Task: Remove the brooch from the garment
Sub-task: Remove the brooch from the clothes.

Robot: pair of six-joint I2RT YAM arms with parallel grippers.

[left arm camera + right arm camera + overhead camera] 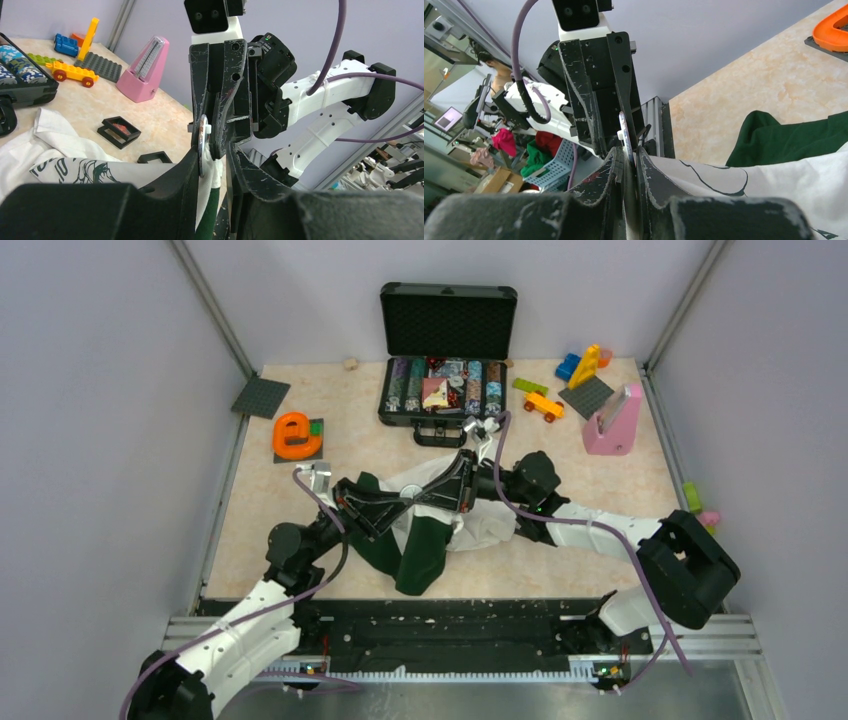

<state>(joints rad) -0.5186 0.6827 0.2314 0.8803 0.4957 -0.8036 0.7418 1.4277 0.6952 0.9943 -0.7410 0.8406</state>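
Two pincers: are being held tip to tip over a raised fold of cloth, one from each side. This is judged to be so that pin and fabric can be drawn opposite ways.
Left pincer (214, 172): is being held narrowly parted, with white cloth running up through the gap. The cloth looks loose rather than squeezed.
Right pincer (629, 160): is being held narrowed almost to touching, with the brooch's lower edge running down into the slit. A pinch on it is judged likely.
Brooch (201, 144): is being seen as a small round disc, nearly edge-on, at the crest of the white fold between the opposing tips. A reddish tint is being glimpsed only in the right wrist view, and its form is too small to tell.
Garment (420, 555): white with dark green parts, is being left spread on the surface (600, 490) under both arms. Only the pinned fold is being lifted.
Garment print: a dark green line drawing is being shown, and no word is being made out.
Letter "e" (292, 435): a large orange shape, is being left well apart at the left. It is the only readable character.
Case (447, 325): black, is being kept open behind the garment with its lid upright. No label is being made out.
Toy car (543, 405), bricks (585, 365), pink metronome (612, 425): are being left at the far right, and no brand is being made out.
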